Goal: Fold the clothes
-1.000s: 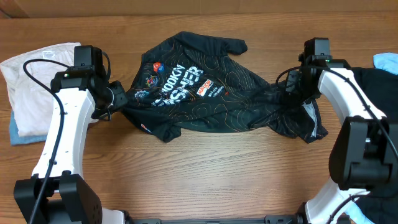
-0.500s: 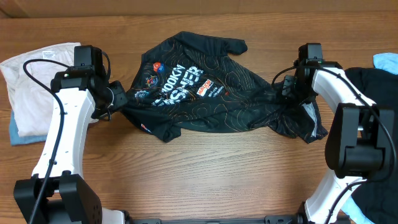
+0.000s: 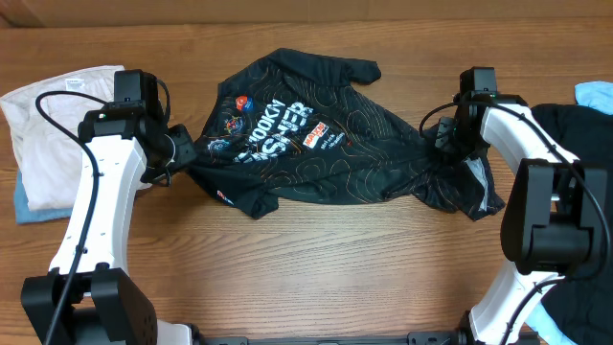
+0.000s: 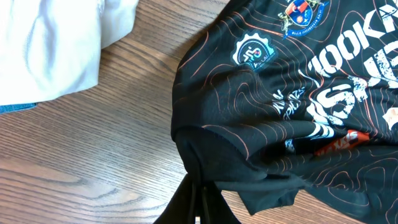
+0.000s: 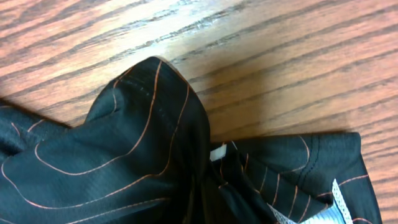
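Black mesh, thin and slack, is what both my claws have hold of. My left claw (image 4: 198, 202) is pinched tight on a gathered corner of the sports top (image 3: 316, 144) at its left edge, the cloth drawn into a narrow neck between the fingers. My right claw (image 3: 446, 142) is closed at the opposite end. Its own camera shows only folds with orange lines puckering toward the bottom of the view, so I judge it has a bite of the hem there (the fingers themselves do not show).

Between the two grips the top lies crumpled across the middle of the wooden table (image 3: 326, 268), printed side up. One sleeve is flung toward the far edge.

I expect it to handle as a light, limp, rather slippery thing, with no stiffness to carry a crease. It should sag wherever I do not support it. A pinch of a single layer may slide out, so hems and seams, where the cloth is doubled, look the safer places to hold.

Farther out, a white cloth (image 3: 57, 115) lies just beside my left arm, over a blue thing (image 3: 27, 206). A plain black garment (image 3: 579, 144) is heaped at the right edge.
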Controlling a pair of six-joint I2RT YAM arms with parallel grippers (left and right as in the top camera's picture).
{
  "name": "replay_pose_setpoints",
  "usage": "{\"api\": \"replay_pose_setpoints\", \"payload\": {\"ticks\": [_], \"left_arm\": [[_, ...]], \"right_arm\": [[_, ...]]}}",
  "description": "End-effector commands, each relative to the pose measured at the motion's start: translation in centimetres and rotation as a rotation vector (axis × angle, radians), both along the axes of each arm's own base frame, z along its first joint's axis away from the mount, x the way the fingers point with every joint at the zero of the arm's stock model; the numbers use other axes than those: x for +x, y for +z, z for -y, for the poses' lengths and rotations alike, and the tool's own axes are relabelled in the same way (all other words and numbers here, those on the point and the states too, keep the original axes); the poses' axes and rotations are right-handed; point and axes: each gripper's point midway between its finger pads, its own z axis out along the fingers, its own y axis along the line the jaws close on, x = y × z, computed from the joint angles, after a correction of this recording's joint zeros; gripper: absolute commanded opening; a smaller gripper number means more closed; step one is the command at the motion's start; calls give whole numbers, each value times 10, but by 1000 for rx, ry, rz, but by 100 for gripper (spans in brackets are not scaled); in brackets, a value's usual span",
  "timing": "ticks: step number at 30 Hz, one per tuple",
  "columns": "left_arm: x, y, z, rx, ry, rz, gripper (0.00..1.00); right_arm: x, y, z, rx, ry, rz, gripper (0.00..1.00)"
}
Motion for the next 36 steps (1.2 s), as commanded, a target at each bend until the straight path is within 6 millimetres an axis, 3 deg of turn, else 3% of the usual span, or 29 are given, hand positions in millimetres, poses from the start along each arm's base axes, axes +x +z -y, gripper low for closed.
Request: {"api": "replay_pose_setpoints", "payload": {"ticks": [1,8,19,24,29,36], "left_arm": [[2,2,2,9,-28,9,5],[2,2,2,9,-28,9,6],[7,4,11,-40,-63,35,4],[12,9,15,-57,-73,58,4],[25,39,29,-117,-160,138,4],[37,120,30,-88,-213,297,4]], "right_arm": [[9,23,6,-22,-14,63,4],[9,49,9,-41,-24,111,4],[-13,64,8,-37,-31,65,4],[-19,81,8,-37,-31,83,4],[-23,113,7,-40,-32,152,4],[-40,198,6,-47,-34,313,4]]}}
